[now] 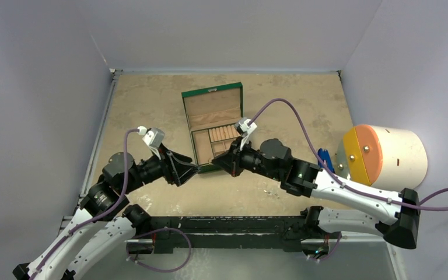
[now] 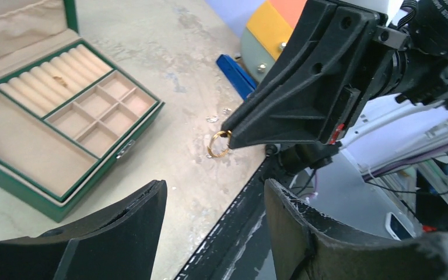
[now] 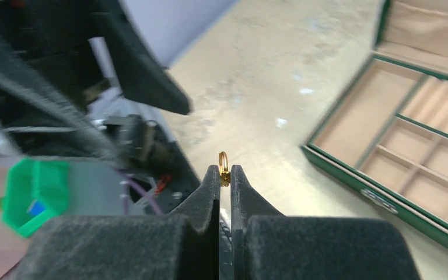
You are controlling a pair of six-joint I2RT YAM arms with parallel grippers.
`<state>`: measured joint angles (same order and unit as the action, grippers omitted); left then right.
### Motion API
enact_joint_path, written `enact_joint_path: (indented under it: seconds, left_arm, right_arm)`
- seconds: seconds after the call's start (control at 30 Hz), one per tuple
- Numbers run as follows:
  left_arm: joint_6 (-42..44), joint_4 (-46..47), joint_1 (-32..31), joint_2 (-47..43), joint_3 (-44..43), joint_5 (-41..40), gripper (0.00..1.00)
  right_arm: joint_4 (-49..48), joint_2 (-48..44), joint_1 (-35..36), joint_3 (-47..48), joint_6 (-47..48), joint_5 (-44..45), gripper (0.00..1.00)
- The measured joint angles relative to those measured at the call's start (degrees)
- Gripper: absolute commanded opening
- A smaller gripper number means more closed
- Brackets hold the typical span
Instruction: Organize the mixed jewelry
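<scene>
From above, the tan table [image 1: 151,111] carries a white drum [image 1: 396,154] with an orange and yellow face at the right of the frame. The open green box [image 1: 213,108] sits at centre, its lid toward the top. Both arms meet just below the box, but this view is too coarse to show any jewelry.

The left wrist view shows the box's beige lining: a row of ring rolls, 6 small cells and 1 large compartment. At the bottom of that frame the left gripper [image 2: 216,192] has its 2 fingers spread apart with nothing between them.

The right gripper [image 2: 233,131] reaches in from the right of the same frame. Its tips are pressed together on a gold ring [image 2: 219,144], which hangs above bare tabletop near the table's edge, apart from the box.

A blue clip-like tool [image 2: 236,73] lies beside the drum.

The right wrist view also shows the grip: the ring stands edge-on, a thin, plain band pinched at its lower part.

A few tiny silvery pieces [image 2: 212,119] lie on the table just beyond the ring.
</scene>
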<state>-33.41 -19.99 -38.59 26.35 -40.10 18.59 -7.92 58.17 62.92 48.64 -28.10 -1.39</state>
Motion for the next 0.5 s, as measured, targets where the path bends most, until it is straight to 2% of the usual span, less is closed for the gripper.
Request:
enact_joint_path:
  seconds: [0.33,0.5]
  left_arm:
    - [2.25,-4.15,0.0,0.13,-0.02,-9.01,0.62]
    - [3.3,-5.81,0.0,0.11,-0.09,-14.45,0.62]
  right_arm:
    - [14.14,11.19,-3.34,5.81,3.76,18.21,0.0]
    - [15.89,16.87,-6.25,8.5,6.6,23.23,0.0]
